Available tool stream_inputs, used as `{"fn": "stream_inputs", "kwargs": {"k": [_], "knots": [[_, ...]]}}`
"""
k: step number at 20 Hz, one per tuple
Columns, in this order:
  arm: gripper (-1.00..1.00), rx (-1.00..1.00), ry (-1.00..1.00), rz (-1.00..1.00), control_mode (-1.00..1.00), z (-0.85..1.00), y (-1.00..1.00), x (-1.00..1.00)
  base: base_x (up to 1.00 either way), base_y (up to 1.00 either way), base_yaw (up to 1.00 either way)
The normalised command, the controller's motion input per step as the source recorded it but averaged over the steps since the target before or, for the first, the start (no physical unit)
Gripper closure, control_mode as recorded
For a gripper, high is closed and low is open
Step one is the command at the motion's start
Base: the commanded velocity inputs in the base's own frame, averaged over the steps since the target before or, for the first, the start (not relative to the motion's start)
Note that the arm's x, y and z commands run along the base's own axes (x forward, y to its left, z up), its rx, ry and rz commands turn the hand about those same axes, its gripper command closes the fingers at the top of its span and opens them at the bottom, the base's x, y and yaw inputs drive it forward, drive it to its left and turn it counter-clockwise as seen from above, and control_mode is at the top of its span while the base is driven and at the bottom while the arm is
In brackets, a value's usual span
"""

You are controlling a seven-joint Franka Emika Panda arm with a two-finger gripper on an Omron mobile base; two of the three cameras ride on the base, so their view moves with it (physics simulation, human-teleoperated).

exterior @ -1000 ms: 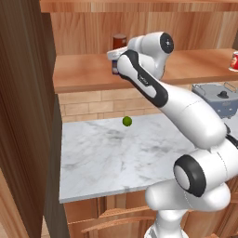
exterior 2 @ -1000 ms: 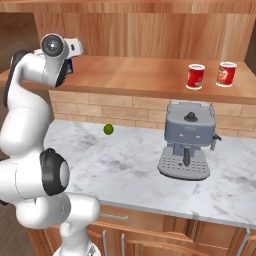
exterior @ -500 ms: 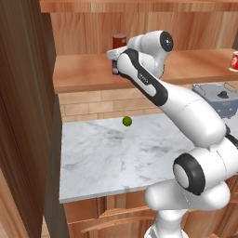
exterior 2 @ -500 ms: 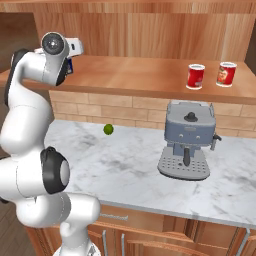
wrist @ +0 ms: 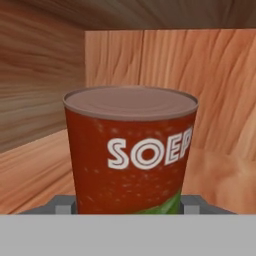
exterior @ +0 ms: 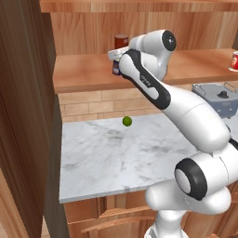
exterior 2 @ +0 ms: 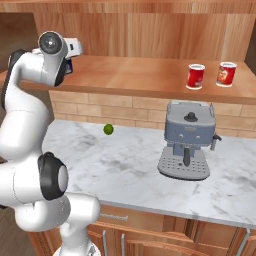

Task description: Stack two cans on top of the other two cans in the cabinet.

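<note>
Hand view, nearest: dark red can (wrist: 131, 150), plain cylinder with a flat dull-brown lid inside a raised rim, speckled red wall, white block letters "SOEP", green patch at its lower right. It stands at frame centre. Grey finger tips (wrist: 63, 204) show low at both sides of the can's base. Jaws appear spread to about the can's width; contact with the wall cannot be told.

Left base view, foreground: white marble counter (exterior: 116, 158), grey-veined and glossy, across the lower middle; small round green fruit (exterior: 127, 121) near its back edge. Dark wood panel fills the left edge.

Mid-distance: brick-pattern wall strip under a thick shelf board of the cabinet (exterior: 83, 69), warm brown grained planks. The gripper (exterior: 116, 62) sits at upper centre at the shelf, with a dark blue object against it, too small to identify. The dark red can rises just behind it near the back panel.

Right base view: grey espresso machine (exterior 2: 187, 140) on the counter, right of centre, boxy with a round knob on top. Above it on the shelf, upper right: two bright red cans (exterior 2: 196, 76) with white bands, side by side, apart.
</note>
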Motion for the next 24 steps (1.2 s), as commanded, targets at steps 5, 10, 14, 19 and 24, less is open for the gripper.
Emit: {"fn": "stream_inputs", "kwargs": {"k": [5,10,14,19,24], "knots": [[1.0,0.0,0.04,-0.02,-1.0,-0.13,0.01,-0.01,0.0,0.0,0.0],[1.0,0.0,0.01,0.0,-1.0,-0.21,0.03,0.0,0.0,0.0,0.0],[1.0,0.0,0.0,0.0,-1.0,-0.27,0.07,0.0,0.0,0.0,0.0],[1.0,0.0,0.0,0.0,-1.0,-0.3,0.09,0.01,0.0,0.0,0.0],[1.0,0.0,0.0,0.0,-1.0,-0.32,0.09,0.03,0.0,0.0,0.0]]}}
